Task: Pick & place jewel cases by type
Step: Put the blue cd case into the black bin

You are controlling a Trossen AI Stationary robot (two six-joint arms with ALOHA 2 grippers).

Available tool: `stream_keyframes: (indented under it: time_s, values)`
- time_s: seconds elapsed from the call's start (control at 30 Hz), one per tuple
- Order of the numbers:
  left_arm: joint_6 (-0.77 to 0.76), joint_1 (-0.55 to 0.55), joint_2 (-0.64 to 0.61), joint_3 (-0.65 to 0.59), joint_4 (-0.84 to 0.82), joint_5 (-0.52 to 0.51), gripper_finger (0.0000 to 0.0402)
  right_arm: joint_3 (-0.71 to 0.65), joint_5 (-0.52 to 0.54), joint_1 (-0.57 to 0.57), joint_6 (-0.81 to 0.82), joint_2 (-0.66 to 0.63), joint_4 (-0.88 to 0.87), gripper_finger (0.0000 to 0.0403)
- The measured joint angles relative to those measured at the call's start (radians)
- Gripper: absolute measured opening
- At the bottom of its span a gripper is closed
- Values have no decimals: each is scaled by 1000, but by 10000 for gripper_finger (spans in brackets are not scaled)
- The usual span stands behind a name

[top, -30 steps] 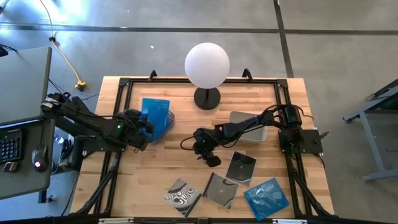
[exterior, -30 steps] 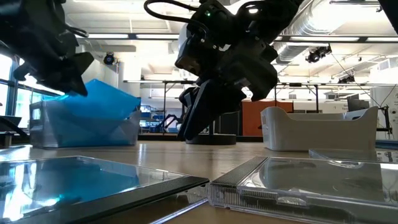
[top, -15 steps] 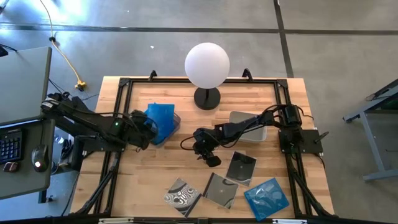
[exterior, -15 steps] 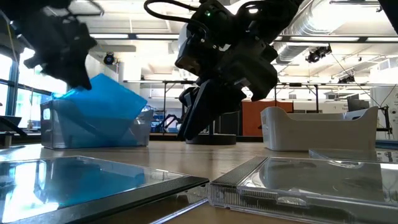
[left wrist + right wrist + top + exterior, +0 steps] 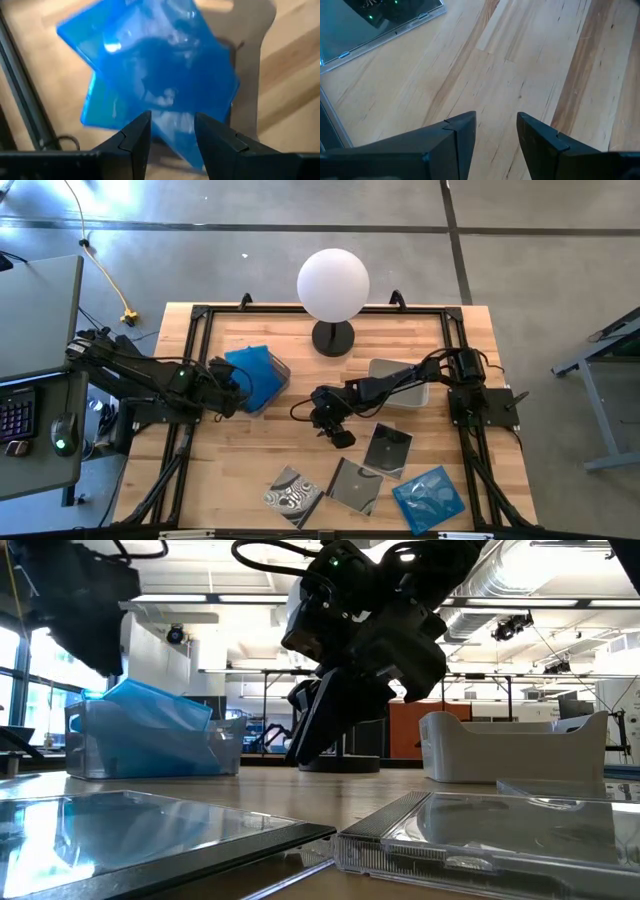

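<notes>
High view: left gripper (image 5: 232, 380), fingers parted and empty, sits just beside the left tub (image 5: 268, 377) holding blue jewel cases (image 5: 254, 372); release step appears complete. Right gripper (image 5: 340, 436), narrowly open, hovers beside the dark case (image 5: 387, 449), likely the next pick.
</notes>
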Motion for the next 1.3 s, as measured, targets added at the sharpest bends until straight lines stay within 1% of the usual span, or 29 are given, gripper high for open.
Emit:
stream_keyframes:
  time_s: [0.1, 0.2, 0.3, 0.37, 0.43, 0.5, 0.6, 0.7, 0.77, 0.93, 1.03, 1.1, 1.17, 1.3]
  values:
    - [6, 0, 0, 0, 19, 17, 146, 0, 0, 0, 0, 0, 0, 138]
    - [48, 0, 0, 0, 80, -16, 146, 0, 0, 0, -2, 0, 0, 138]
    - [156, 0, 0, 0, 193, -70, 146, 0, 6, 3, -2, 0, 1, 138]
    - [255, 0, 0, 0, 299, -102, 146, 0, 45, 10, -7, 0, 3, 138]
    - [364, 0, 0, 0, 429, -121, 146, 0, 106, 22, -20, 0, 2, 138]
    - [488, 0, 0, 1, 574, -96, 146, 0, 146, 36, -21, -10, -19, 138]
    - [663, 0, 27, 2, 778, 14, 146, 0, 156, 68, -9, -56, -68, 138]
    - [770, -15, 61, 2, 901, 102, 147, 0, 191, 119, 41, -125, -98, 138]
    - [801, -32, 97, 2, 929, 102, 146, 0, 221, 159, 78, -176, -146, 138]
    - [814, -103, 206, 2, 957, 85, 146, 0, 317, 294, 244, -289, -426, 138]
    - [830, -147, 284, 1, 1017, 66, 146, 0, 343, 395, 414, -326, -589, 138]
    - [854, -172, 335, 1, 1099, 57, 146, 0, 341, 468, 536, -340, -666, 138]
    - [892, -185, 378, 2, 1156, 58, 146, 0, 338, 538, 636, -344, -718, 138]
    - [947, -183, 444, 2, 1282, 63, 146, 0, 339, 679, 795, -347, -728, 138]
